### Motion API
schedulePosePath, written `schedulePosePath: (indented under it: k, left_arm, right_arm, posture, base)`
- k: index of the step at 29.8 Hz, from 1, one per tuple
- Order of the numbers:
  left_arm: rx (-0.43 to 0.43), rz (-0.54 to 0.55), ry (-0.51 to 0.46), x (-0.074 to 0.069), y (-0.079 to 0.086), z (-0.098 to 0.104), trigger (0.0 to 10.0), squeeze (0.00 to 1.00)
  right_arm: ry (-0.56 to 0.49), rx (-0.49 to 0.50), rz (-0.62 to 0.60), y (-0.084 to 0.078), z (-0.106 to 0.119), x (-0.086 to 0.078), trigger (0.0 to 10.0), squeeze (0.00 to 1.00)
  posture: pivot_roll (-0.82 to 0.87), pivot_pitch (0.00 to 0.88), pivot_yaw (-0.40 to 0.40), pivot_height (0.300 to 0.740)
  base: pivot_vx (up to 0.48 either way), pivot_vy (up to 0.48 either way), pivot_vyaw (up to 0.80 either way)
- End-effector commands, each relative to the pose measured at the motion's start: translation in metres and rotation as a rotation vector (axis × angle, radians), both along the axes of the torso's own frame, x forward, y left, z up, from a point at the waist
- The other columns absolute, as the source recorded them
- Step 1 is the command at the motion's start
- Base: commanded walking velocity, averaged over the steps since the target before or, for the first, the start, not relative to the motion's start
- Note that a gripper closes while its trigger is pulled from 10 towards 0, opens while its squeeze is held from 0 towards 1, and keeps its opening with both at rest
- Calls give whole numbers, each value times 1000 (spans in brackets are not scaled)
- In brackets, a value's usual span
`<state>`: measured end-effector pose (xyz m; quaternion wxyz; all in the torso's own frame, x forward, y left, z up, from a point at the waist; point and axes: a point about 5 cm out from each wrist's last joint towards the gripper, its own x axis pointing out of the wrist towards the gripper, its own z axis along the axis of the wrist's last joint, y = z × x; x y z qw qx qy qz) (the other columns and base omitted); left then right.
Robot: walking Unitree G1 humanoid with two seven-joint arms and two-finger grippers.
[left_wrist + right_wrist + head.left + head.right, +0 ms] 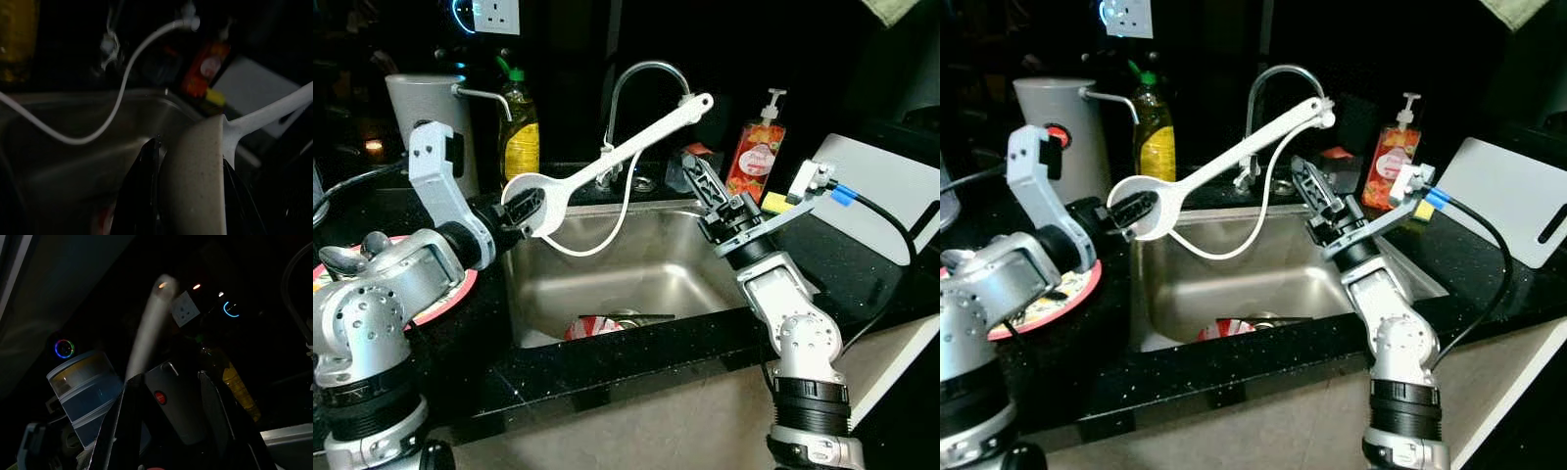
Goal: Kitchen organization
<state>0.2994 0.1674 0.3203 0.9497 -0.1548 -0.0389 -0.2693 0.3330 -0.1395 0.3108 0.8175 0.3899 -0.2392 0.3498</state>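
Two hands are reaching over the steel sink (636,284) set into the black desk (607,367). No writing is readable: the red soap dispenser (756,157) is carrying a label too small to make out, and the yellow oil bottle (520,137) beside the grey kettle (435,113) is showing none.

The left hand (524,209) is pinching the round bowl of the white ladle (607,162), its black fingers pressed on either side of the rim, as the left wrist view is showing. The ladle is slanting up across the sink, its handle end nearing the curved tap (646,78). A white hose (607,230) is drooping from the tap's spout, behind the ladle.

The right hand (702,186) is hovering just above the sink's far right corner with its fingers spread apart, gripping nothing, close beside the soap dispenser.

Dishes (607,323) are lying at the sink bottom. A patterned plate (450,289) is sitting on the desk to the left, and a white cutting board (891,186) is leaning at the right.
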Motion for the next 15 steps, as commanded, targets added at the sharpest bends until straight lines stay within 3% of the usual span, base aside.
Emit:
schedulePosePath:
  k: [1,9,12,13,15]
  left_arm:
    - [42,-7,12,-1,-4,-2,10000,0]
    - [148,11,51,1,-9,-14,10000,0]
    - [173,151,22,10,1,-9,10000,0]
    - [173,151,22,10,1,-9,10000,0]
    - [172,351,17,23,17,-3,10000,0]
  right_arm:
    - [-13,4,-4,-3,2,-1,10000,0]
    - [1,-8,-4,-1,-2,0,10000,0]
    - [99,-97,-110,-3,-17,12,10000,0]
    - [99,-97,-110,-3,-17,12,10000,0]
    - [181,-190,-282,-12,-28,23,10000,0]
  posture:
    - [92,24,-85,740]
    - [91,24,-85,740]
    - [90,25,-85,740]
    - [90,25,-85,740]
    - [94,25,-85,740]
  base:
    - [0,0,0]
    - [0,0,0]
    - [0,0,0]
    - [0,0,0]
    - [0,0,0]
